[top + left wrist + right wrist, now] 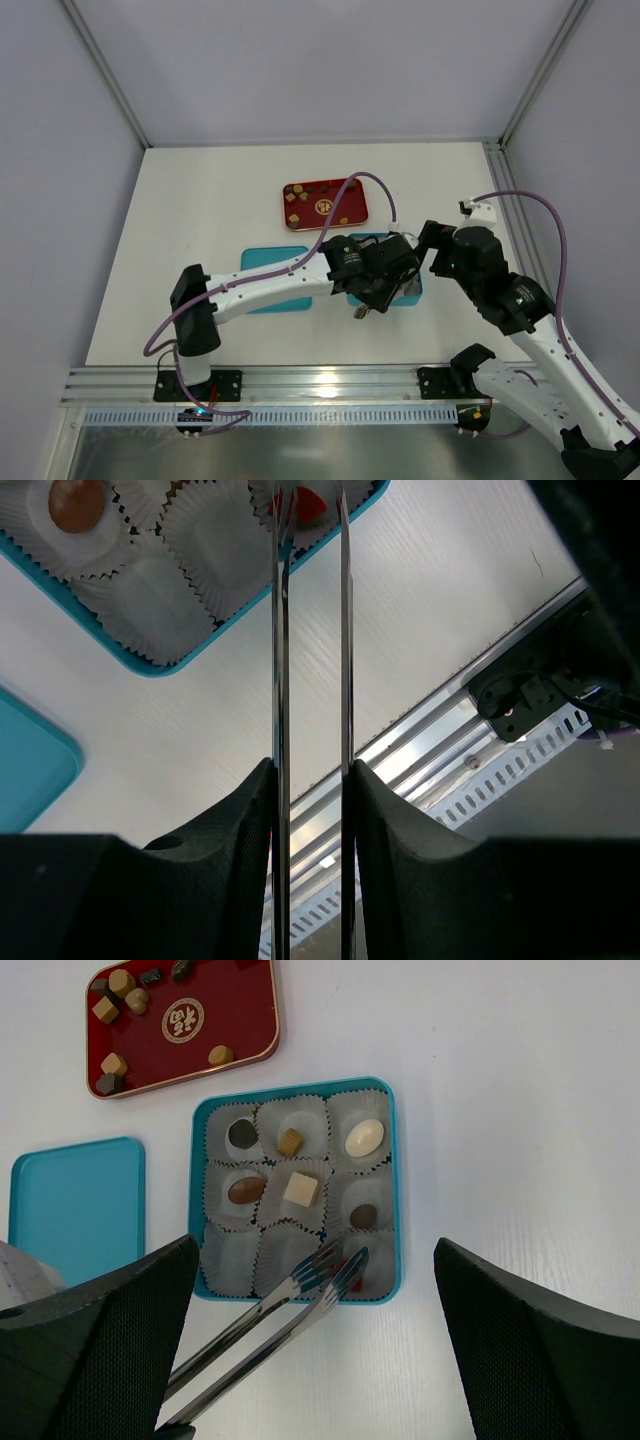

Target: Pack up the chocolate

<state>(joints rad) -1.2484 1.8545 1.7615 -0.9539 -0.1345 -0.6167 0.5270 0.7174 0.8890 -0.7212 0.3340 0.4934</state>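
Your left gripper (311, 770) is clamped on the tongs (265, 1325). Their tips reach into the near-right corner of the box (394, 1190), with a red piece (352, 1278) between them. Your right gripper (315, 1250) hangs above the box, fingers wide apart and holding nothing. Six pieces of chocolate (300, 1189) sit in the box, one to each of the paper cups (228, 1250) in the two far rows. More pieces lie on the tray (230, 1010) beyond the box's far-left corner. The lid (75, 1205) lies flat just left of the box.
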